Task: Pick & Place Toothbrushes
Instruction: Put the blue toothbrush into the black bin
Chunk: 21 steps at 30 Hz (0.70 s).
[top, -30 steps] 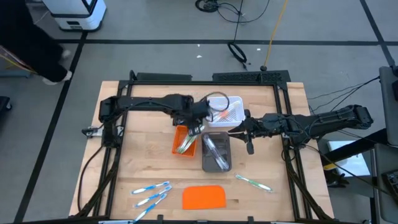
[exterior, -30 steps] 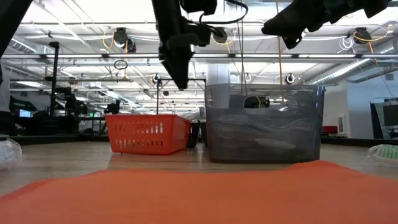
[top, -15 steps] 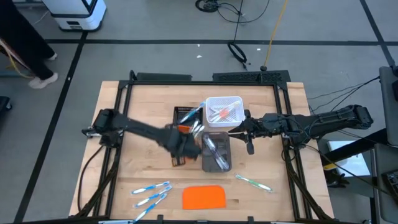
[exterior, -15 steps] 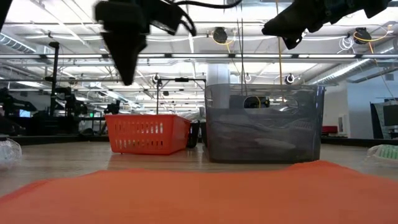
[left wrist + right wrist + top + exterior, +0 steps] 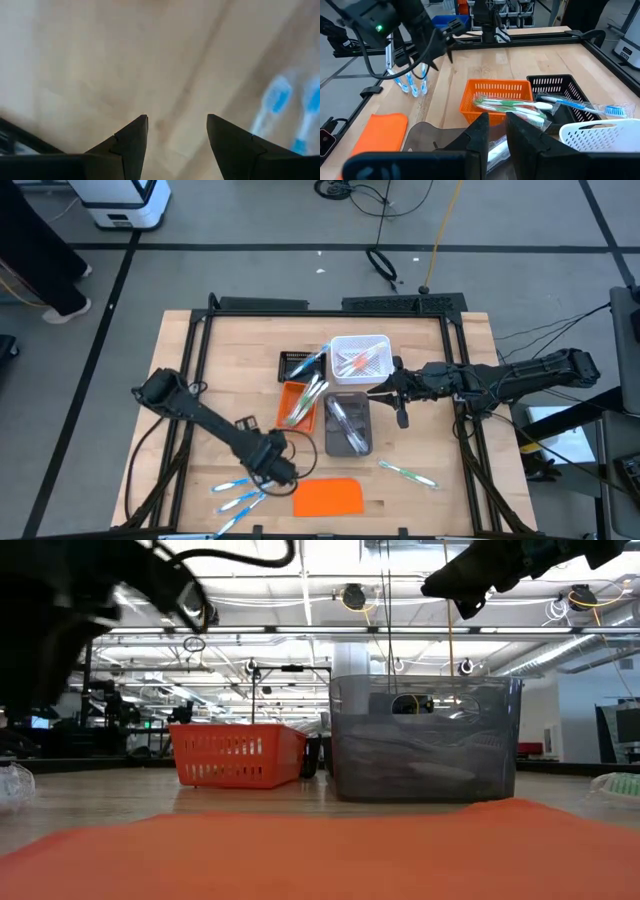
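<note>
Three blue toothbrushes (image 5: 243,492) lie flat on the table near its near edge, and show blurred in the left wrist view (image 5: 276,97). My left gripper (image 5: 276,470) hovers open just beside them over bare wood (image 5: 177,120). One green toothbrush (image 5: 408,473) lies on the table to the right. More green ones lean in the orange tray (image 5: 300,402), a blue one rests across the black tray (image 5: 303,363), orange-and-white ones lie in the white tray (image 5: 358,360), and pale ones in the grey tray (image 5: 346,425). My right gripper (image 5: 400,402) waits above the grey tray, fingers nearly together (image 5: 497,117).
A flat orange slab (image 5: 328,496) lies beside the blue toothbrushes at the near edge. The four trays cluster at the table's middle. Bare wood shows on the left and right of the table (image 5: 215,380). A black frame runs round the table.
My left gripper has swung from above the orange tray toward the table's near edge and left, coming down close to the blue toothbrushes. The right arm has kept still. The toothbrushes on the table have not moved.
</note>
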### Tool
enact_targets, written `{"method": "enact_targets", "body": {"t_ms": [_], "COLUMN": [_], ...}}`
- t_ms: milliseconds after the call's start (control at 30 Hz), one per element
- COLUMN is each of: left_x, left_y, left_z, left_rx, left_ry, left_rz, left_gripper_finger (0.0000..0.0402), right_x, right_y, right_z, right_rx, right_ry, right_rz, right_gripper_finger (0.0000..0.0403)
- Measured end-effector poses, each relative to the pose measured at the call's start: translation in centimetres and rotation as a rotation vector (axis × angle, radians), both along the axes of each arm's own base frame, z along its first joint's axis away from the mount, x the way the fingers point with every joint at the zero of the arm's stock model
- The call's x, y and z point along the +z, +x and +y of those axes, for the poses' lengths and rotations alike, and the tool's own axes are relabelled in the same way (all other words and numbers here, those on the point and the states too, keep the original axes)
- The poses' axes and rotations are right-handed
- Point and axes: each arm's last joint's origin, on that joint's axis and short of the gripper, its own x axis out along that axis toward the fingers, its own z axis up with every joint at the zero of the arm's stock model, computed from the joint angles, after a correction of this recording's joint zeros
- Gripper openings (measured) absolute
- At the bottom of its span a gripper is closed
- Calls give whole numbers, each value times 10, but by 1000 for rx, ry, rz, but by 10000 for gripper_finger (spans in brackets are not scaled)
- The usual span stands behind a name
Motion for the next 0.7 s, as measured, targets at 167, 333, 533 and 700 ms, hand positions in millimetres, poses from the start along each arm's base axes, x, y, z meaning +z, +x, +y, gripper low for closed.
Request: {"method": "enact_targets", "body": {"t_ms": [167,333,533,700], "left_x": [-15,-19,-19,-22], "left_y": [-8,-12,-20,-21], "left_z": [-18,-33,-44,-46], "left_rx": [23,32,45,54], "left_ry": [-134,-186,-193,-216], "left_rz": [3,-20,-18,-19], "left_gripper_finger": [207,207,207,207], "right_x": [0,0,0,0], "right_y": [0,0,0,0], "right_z": [0,0,0,0], "right_rx": [0,-1,-1,1], "right_ry": [1,3,4,4], "right_rz": [0,0,0,0], "right_gripper_finger": [59,59,59,59]}}
